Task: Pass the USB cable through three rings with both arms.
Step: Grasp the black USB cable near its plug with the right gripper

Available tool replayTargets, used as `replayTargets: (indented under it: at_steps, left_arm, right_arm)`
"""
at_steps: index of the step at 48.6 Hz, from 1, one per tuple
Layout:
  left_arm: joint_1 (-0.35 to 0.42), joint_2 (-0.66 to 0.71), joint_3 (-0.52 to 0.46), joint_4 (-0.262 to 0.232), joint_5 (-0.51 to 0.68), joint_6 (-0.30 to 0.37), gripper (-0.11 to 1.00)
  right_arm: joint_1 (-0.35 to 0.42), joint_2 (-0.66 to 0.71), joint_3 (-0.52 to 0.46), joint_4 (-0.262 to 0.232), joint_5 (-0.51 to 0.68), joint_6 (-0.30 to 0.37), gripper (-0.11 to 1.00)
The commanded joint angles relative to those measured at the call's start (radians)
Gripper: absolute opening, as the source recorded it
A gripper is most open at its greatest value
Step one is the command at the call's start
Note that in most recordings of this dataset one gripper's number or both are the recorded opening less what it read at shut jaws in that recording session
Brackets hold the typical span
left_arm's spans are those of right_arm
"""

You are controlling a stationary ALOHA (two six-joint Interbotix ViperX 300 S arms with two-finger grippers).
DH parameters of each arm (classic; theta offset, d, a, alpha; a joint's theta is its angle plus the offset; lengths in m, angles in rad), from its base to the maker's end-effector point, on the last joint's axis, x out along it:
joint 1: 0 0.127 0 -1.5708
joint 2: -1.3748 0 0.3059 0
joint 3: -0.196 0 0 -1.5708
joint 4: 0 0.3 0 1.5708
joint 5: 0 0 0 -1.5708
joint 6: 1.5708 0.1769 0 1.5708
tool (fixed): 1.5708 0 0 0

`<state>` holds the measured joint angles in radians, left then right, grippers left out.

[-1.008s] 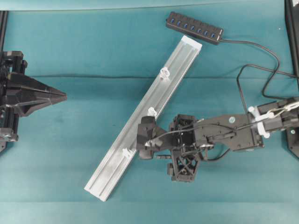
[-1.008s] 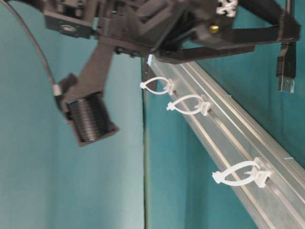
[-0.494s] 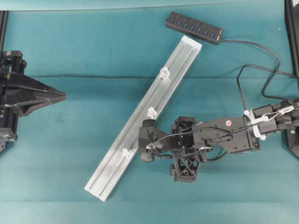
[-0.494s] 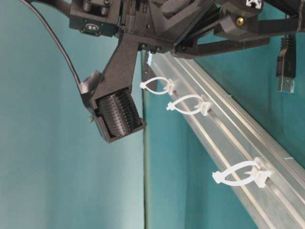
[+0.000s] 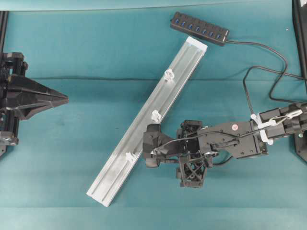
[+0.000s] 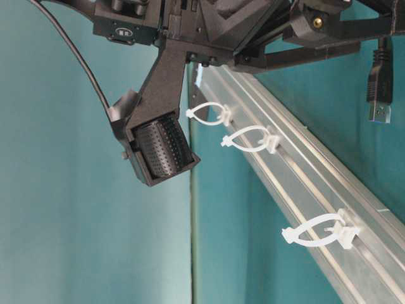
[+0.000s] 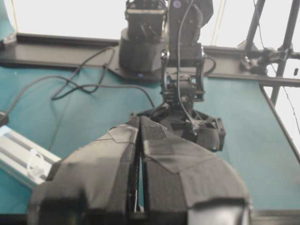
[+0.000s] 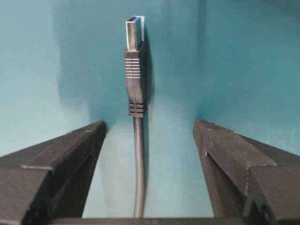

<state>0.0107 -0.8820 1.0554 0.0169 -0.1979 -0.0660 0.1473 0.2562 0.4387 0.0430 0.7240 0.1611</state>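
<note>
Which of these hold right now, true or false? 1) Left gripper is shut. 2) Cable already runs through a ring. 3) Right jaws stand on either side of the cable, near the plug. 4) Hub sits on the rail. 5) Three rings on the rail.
1) True. The left gripper has its jaws pressed together, and it is parked well away from the rail.
2) False. All three rings are empty; the cable is in none of them.
3) True. The right gripper has a jaw on each side of the cable, with gaps, just behind the plug.
4) False. The hub lies on the mat beyond the rail's far end.
5) True.
</note>
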Motion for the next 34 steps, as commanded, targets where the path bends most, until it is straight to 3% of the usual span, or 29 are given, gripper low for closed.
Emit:
replayTargets:
  at_steps: [1, 14, 21, 28, 34]
  left_arm:
    - [0.002, 0.003, -0.023, 0.003, -0.005, 0.002, -0.01]
    - [0.005, 0.000, -0.021, 0.003, -0.005, 0.002, -0.01]
    - [0.005, -0.002, -0.021, 0.003, -0.005, 0.002, -0.01]
    - [0.005, -0.003, -0.021, 0.003, -0.005, 0.002, -0.01]
    - [0.006, -0.003, -0.021, 0.003, -0.005, 0.002, -0.01]
  right_arm:
    - [0.005, 0.012, 0.000, 0.002, 0.018, 0.005, 0.80]
    - [0.017, 0.020, -0.005, 0.006, 0.029, 0.008, 0.69]
    - [0.020, 0.021, -0.009, 0.006, 0.021, 0.003, 0.47]
    - [0.029, 0.025, -0.015, 0.006, 0.023, 0.003, 0.12]
    - [0.029, 0.026, -0.017, 0.008, 0.025, 0.008, 0.07]
